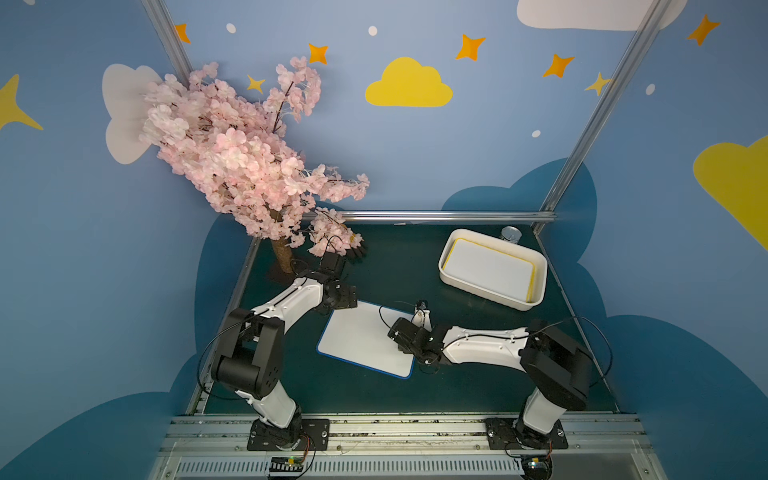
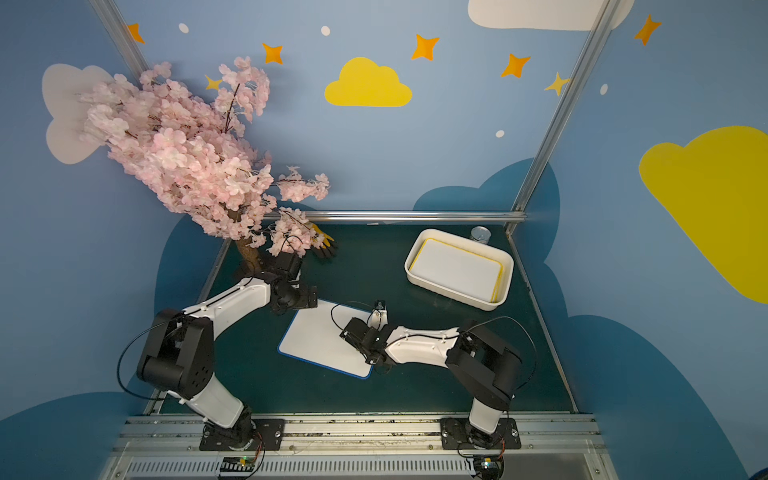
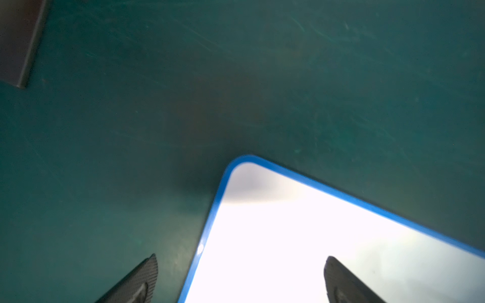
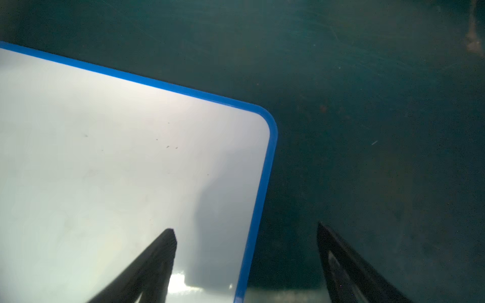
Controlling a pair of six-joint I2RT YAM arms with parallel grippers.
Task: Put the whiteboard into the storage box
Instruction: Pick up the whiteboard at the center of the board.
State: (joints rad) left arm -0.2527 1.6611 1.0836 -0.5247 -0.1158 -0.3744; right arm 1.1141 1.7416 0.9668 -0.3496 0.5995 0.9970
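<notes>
A blue-rimmed white rectangular whiteboard [image 1: 365, 340] lies flat on the dark green worktop [image 1: 395, 266], about midway between the side edges and nearer the front edge than the back, turned slightly askew. It is not in the box yet.

The white plastic storage box with rounded corners and low walls [image 1: 482, 291] stands near the worktop's back right corner, well apart from this board. It already holds a yellow-rimmed whiteboard [image 1: 488, 268] lying flat inside. The box looks only a little larger than a board, so the blue one will probably have to go in level and squared to the walls.

The left fingers [image 3: 147, 275] are spread wide and hold nothing. One is over bare worktop and one over the board's white face, straddling the rim just short of a rounded corner. The right fingers [image 4: 157, 251] are also well apart and empty, straddling the opposite rim near its corner. Whether any tip touches the board cannot be told.

This paired placement seems chosen because a thin flat board offers no face to pinch. Taking both side rims at once would lift it without tipping.

A small silver can [image 1: 511, 235] sits just behind the box, and a pink blossom tree [image 1: 232, 153] fills the back left corner. Both are clear of the likely path.
</notes>
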